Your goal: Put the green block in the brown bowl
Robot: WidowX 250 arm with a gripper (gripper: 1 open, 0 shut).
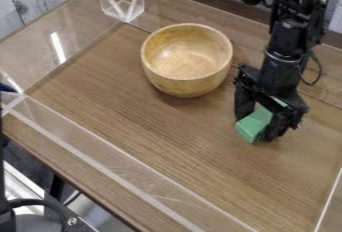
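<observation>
The block (250, 128) lies on the desk (147, 136) at the open gripper (255, 117), whose black fingers reach down around it and partly cover it. The bowl (187, 60) stands apart from the block, nearer the clear container (122, 2) at the desk's far edge.
</observation>
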